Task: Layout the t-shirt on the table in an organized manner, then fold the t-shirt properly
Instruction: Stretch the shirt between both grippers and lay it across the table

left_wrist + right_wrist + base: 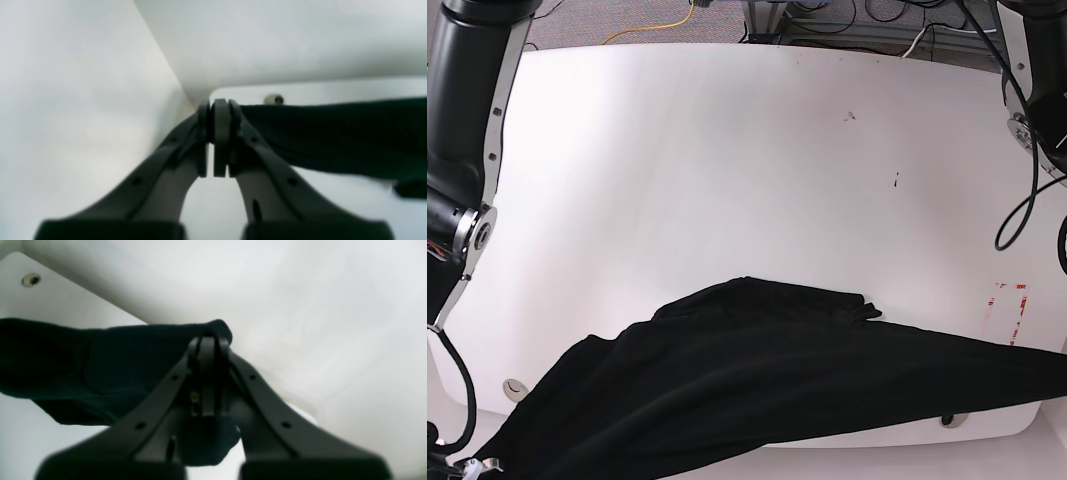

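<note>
Left pincer, in its wrist view, is clamped on a black edge of the t-shirt, which runs off to the right above the white desk. Right pincer, in its own view, is likewise pinched on a corner of the shirt, cloth trailing left. From the base view, the shirt stretches across the desk's near edge, taut toward both lower corners, bunched in the middle. Judging by this, the laying-out step is in hand; next, both arms would need to carry the cloth farther onto the desk and lower it flat.
</note>
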Available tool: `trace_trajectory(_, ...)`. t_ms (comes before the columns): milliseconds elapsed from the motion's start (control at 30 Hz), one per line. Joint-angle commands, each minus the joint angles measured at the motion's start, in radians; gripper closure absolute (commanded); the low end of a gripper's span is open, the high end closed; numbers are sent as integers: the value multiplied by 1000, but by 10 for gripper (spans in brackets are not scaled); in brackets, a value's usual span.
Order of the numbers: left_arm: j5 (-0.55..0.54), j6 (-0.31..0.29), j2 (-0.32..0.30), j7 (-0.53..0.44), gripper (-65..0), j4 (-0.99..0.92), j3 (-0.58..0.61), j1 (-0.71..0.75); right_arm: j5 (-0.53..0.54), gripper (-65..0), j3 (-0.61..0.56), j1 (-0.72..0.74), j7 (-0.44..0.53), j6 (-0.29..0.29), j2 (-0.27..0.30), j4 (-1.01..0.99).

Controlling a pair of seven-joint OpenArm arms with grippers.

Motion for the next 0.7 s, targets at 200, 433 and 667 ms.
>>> trace_trajectory(200, -12, 2, 25, -27, 0, 86, -18, 118, 22, 0, 13, -106, 9, -1, 18, 112)
trace_trajectory(433, -12, -21, 68, -26, 0, 109, -52, 231, 22, 0, 50, -256, -30, -1, 9, 224)
trace_trajectory(667, -10, -56, 69, -26, 0, 110, -56, 345, 22, 0, 119, -448, -40, -1, -11, 299)
